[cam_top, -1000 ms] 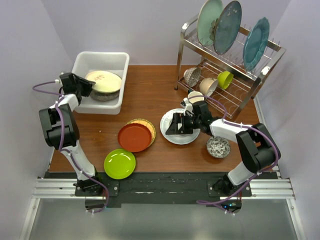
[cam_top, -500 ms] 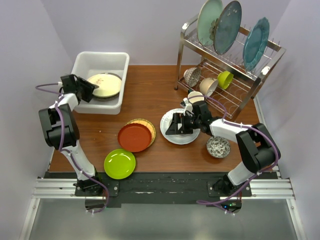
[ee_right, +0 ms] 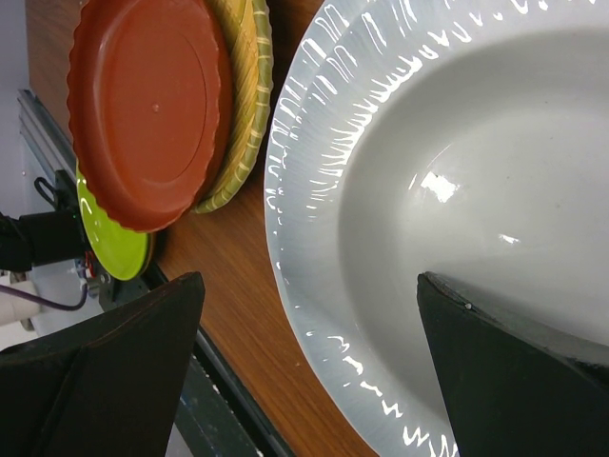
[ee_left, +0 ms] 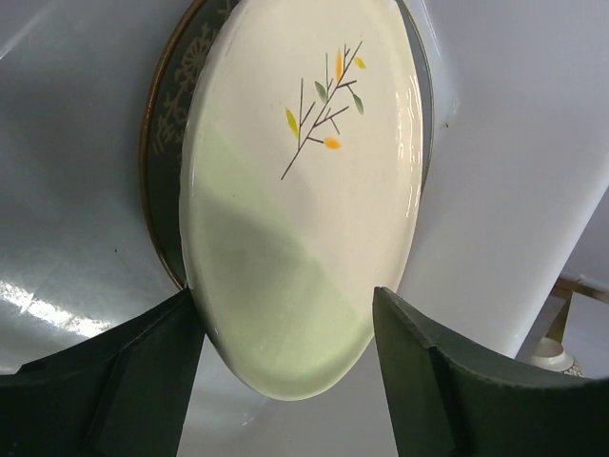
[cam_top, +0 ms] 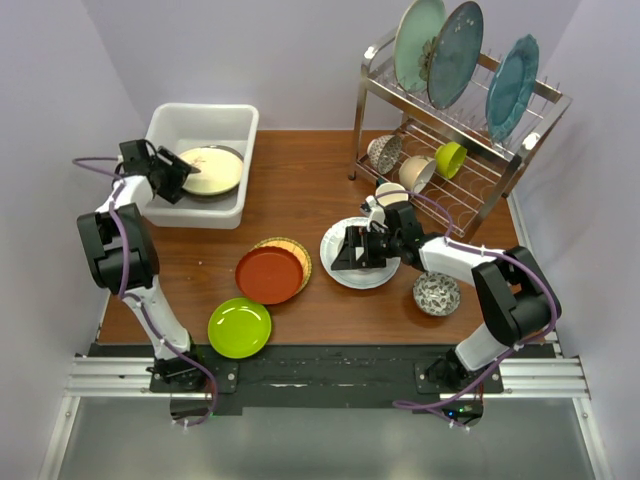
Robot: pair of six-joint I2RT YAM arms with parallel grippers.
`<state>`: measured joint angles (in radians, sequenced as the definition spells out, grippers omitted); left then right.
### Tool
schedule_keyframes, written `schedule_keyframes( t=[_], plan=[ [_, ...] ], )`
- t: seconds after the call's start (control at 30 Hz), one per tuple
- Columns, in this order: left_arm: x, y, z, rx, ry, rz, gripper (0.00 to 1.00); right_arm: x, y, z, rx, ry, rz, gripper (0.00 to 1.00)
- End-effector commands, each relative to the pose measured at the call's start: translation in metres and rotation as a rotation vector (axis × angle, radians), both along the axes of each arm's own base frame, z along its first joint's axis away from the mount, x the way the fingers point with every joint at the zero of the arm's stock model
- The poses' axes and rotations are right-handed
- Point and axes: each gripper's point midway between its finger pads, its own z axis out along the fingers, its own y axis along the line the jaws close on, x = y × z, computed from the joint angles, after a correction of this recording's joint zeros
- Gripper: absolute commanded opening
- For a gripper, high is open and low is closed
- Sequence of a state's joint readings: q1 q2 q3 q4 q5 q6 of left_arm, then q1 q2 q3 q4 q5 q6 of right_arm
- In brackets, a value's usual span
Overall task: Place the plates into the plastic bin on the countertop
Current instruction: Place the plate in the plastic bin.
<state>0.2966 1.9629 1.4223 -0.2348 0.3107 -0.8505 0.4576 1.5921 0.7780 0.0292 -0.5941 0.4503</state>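
Observation:
The white plastic bin stands at the back left of the countertop. In it a cream plate with a twig motif lies on a grey plate. My left gripper is open at the cream plate's near edge, its jaws either side of the rim. My right gripper is open over the white plate, one finger above the dish, the other above the wood. A red-brown plate rests on a woven yellow one. A lime green plate lies near the front edge.
A steel wire rack at the back right holds large teal and blue-grey plates upright, with bowls on its lower shelf. A small patterned bowl sits beside my right forearm. A metal rail runs along the near edge.
My left gripper has opened wider and let the cream plate settle onto the grey plate in the bin. The right arm has not moved.

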Motion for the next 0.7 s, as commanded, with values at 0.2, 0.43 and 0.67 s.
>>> schedule_keyframes(
  t=[0.2, 0.43, 0.67],
  plan=[
    [0.009, -0.009, -0.006, 0.016, 0.059, -0.179, 0.76, -0.004, -0.004, 0.003, -0.027, 0.003, 0.010, 0.99],
    [0.003, 0.017, 0.015, 0.191, 0.058, -0.134, 0.76, -0.005, -0.003, 0.003, -0.022, 0.002, 0.012, 0.99],
    [0.000, 0.037, 0.051, 0.380, 0.052, -0.126, 0.76, -0.005, -0.002, 0.005, -0.018, -0.003, 0.013, 0.99]
  ],
)
